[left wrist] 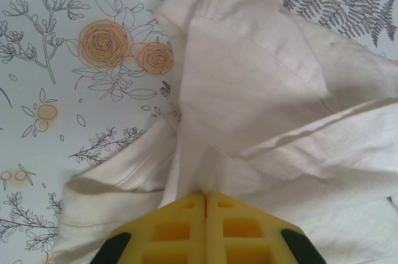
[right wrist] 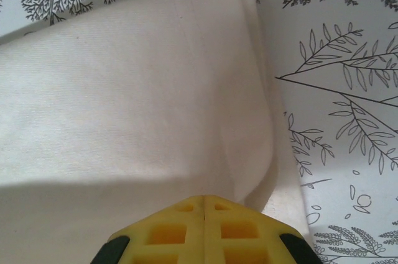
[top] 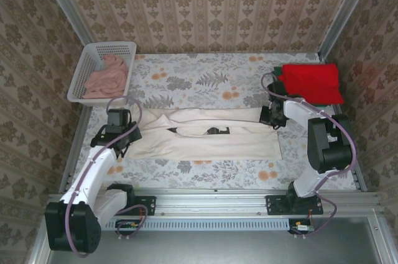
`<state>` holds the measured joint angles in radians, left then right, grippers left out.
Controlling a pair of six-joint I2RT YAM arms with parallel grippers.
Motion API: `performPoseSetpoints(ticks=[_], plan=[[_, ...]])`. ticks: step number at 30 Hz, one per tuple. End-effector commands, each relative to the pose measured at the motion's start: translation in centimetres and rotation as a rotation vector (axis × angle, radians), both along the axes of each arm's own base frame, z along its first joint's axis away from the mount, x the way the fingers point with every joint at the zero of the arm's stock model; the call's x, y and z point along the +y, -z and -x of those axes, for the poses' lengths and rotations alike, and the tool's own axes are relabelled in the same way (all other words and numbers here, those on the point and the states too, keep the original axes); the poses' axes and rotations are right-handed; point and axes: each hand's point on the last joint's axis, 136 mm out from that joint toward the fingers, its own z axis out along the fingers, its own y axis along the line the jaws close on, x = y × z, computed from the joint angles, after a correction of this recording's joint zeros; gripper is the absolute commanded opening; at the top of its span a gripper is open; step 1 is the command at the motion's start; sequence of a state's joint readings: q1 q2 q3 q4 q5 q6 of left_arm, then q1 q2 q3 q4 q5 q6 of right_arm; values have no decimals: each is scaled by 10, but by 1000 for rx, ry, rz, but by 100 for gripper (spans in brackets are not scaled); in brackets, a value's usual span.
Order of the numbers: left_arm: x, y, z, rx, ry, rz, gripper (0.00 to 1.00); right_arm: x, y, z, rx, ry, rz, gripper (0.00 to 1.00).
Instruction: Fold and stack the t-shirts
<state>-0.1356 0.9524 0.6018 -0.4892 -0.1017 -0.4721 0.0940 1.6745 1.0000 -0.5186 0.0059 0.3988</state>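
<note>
Soft, creased cream t-shirt (top: 205, 136) lies flat; left gripper (left wrist: 206, 194) and right gripper (right wrist: 205, 200) pinch its ends

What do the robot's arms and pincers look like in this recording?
Both the left arm and right arm have white links between chunky black joint housings, with greyish-purple cables looping alongside. The left pincer and right pincer are bright yellow, moulded with square pockets, with black pieces at the outer corners.
</note>
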Motion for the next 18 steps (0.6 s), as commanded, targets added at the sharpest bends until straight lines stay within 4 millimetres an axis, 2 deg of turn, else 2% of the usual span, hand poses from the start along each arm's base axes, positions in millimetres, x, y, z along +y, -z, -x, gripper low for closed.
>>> performPoseSetpoints(ticks=[1,9,14,18], plan=[[9,5,8,17,-39,-19,0,-12,5,5,18,18,44,1],[5,17,16,48,-29,6,0,-12,1,7,12,21,41,12],[5,18,21,45,-34,14,0,-13,-2,22,32,25,42,18],[3,17,25,36,-32,30,0,-11,-3,30,36,33,23,19]])
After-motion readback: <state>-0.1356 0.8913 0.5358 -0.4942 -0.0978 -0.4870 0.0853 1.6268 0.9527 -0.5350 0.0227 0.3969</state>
